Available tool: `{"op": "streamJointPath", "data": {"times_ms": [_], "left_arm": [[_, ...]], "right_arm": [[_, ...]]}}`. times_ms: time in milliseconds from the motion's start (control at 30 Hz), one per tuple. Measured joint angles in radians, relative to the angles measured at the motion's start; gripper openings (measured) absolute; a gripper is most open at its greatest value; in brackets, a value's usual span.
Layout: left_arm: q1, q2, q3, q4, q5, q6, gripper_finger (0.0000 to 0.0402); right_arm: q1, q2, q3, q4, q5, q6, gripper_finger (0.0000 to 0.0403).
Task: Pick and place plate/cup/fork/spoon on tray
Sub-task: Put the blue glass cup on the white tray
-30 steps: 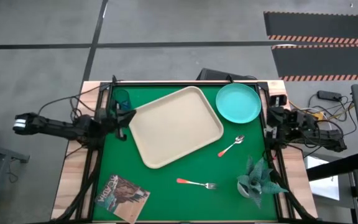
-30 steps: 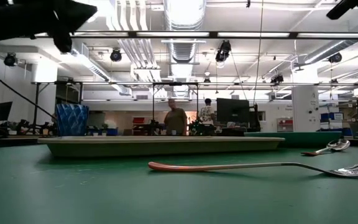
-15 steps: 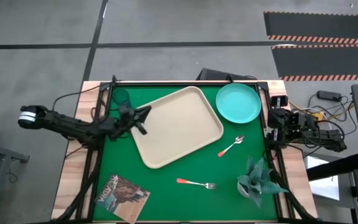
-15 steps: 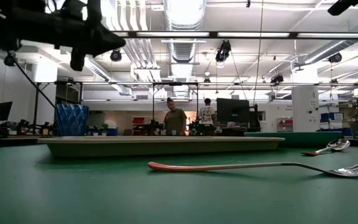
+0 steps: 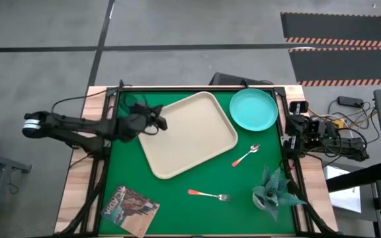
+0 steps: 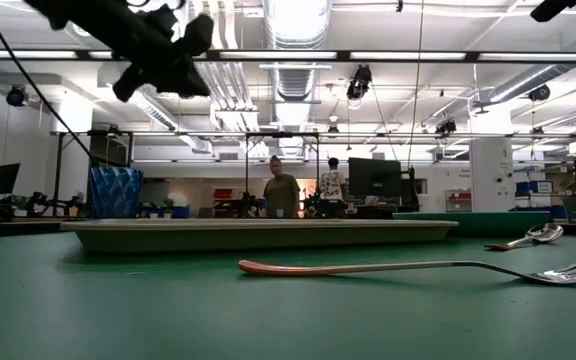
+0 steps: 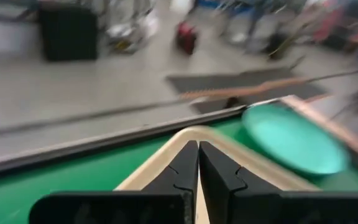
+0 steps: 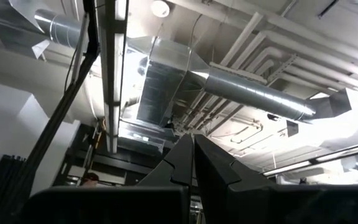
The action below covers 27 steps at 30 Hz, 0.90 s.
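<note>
Green matting holds an empty tray (image 5: 189, 134); plate (image 5: 253, 109) upper right, spoon (image 5: 246, 156) and fork (image 5: 210, 194) below, cup (image 6: 115, 191) upper left. Left gripper (image 5: 162, 123), fingers pressed together, empty, is well above the tray rim. Right gripper (image 8: 193, 163) parked, likewise closed.

Left arm (image 5: 121, 125) hides the cup from above; fork (image 6: 568, 268) cut off at the low view's edge — plate (image 7: 294, 140) blurred.

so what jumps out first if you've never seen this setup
The big cream tray lies empty and askew in the middle of the green mat, with the turquoise plate at the far right corner. The left gripper, shut and empty, hangs over the tray's left edge, while the fork and spoon lie on the mat.
</note>
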Motion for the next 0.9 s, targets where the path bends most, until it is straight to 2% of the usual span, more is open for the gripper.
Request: {"op": "streamJointPath", "data": {"times_ms": [133,300,500,600,733,900], "left_arm": [[0.076,-0.002,0.117,-0.4,0.015,-0.195,0.0],[0.213,0.014,0.21,-0.72,0.142,-0.298,0.0],[0.383,0.019,0.257,-0.891,0.497,-0.243,0.0],[0.431,0.019,0.259,-0.988,0.609,-0.236,0.0],[0.479,0.019,0.246,-1.072,0.616,-0.213,0.0],[0.494,0.03,0.238,-1.012,0.562,-0.203,0.0]], "right_arm": [[0.0,0.0,0.001,0.0,0.0,0.0,0.0009],[0.0,0.0,0.001,-0.001,0.001,0.0,0.0009],[0.0,0.0,0.001,-0.004,0.001,-0.004,0.0009],[0.0,0.0,0.001,-0.004,0.002,-0.009,0.0009],[0.0,0.0,0.001,-0.004,0.002,-0.008,0.0009],[0.0,0.0,0.001,-0.004,0.002,-0.008,0.0009]]}}
